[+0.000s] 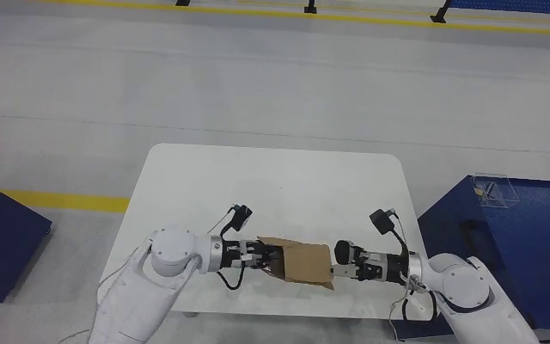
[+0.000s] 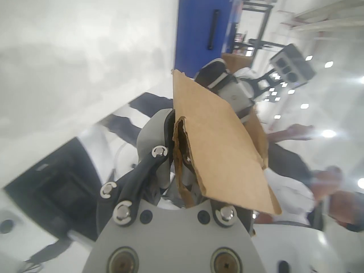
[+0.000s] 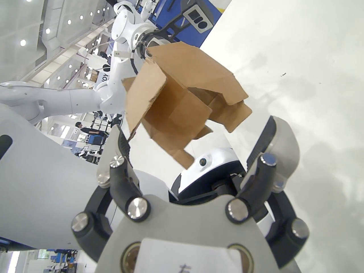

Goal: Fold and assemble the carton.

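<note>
Both arms are glossy white with rounded shells; the left arm [image 1: 172, 258] and the right arm [image 1: 460, 288] each have a big ball-like joint. Black bands and thin black cables [image 1: 230, 280] run around the wrists, and a small black camera [image 1: 241, 212] sits on a stalk above each. The right gripper [image 3: 199, 143] has a pale grey base plate [image 3: 182, 228], a white sticker [image 3: 184, 257], black link bars, shiny round screws [image 3: 138, 207] and grey fingers [image 3: 284, 140]; the left gripper [image 2: 177, 140] is built alike
</note>
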You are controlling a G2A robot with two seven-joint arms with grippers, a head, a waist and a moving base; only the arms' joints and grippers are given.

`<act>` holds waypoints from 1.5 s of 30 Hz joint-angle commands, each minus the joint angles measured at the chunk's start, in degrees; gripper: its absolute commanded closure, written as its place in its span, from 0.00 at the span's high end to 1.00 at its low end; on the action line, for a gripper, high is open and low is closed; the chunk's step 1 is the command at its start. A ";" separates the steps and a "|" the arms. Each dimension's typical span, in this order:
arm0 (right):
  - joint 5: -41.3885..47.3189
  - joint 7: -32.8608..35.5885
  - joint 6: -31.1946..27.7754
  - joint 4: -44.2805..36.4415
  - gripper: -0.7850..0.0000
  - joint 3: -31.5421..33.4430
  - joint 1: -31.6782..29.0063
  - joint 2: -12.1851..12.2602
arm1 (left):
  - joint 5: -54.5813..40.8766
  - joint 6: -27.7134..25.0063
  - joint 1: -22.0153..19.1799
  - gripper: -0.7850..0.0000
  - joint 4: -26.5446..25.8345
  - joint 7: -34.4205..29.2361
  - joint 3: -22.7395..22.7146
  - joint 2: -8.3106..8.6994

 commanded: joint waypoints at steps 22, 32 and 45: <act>-14.87 -20.40 7.34 -0.76 1.00 2.29 -2.73 -0.81 | -16.96 0.71 -0.60 0.00 6.84 8.18 1.75 -2.03; -21.31 -26.12 10.25 0.38 1.00 -1.13 -0.53 -1.72 | -18.69 -1.41 -0.42 0.00 7.07 8.55 3.26 -2.41; -19.21 -27.97 11.79 2.66 1.00 -1.79 1.63 -2.52 | -19.05 -0.33 -1.55 0.00 8.07 7.90 3.05 -2.23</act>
